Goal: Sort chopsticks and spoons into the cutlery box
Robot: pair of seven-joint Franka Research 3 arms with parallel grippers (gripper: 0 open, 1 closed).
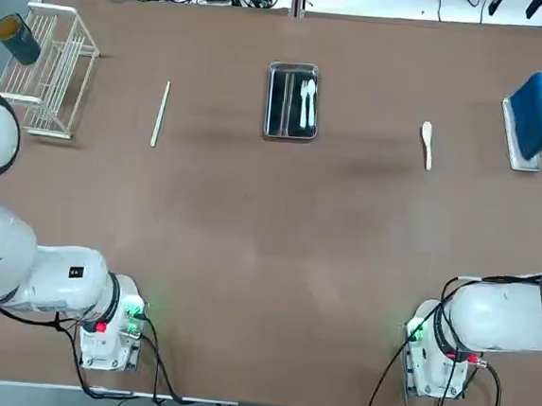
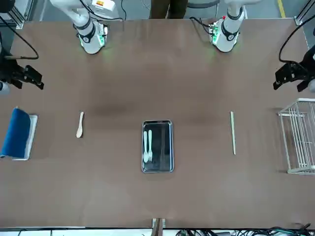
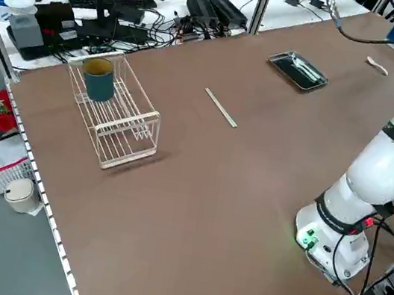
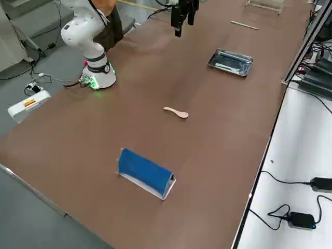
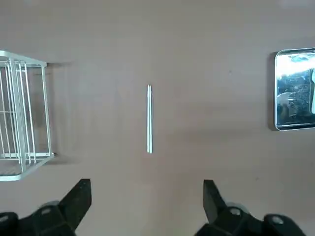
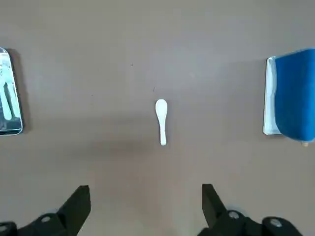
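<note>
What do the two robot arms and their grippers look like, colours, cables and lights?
Both arms are glossy white with rounded links; green and red lights glow at each round base. Black cables trail from the bases. The left gripper and right gripper are matte black, each with two angular fingers.

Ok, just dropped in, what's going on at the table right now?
Nothing is being handled yet. A white spoon and fork already lie in the cutlery box. The chopsticks and one more spoon lie loose on the table. The left gripper hangs open above the chopsticks; the right gripper hangs open above the loose spoon.
</note>
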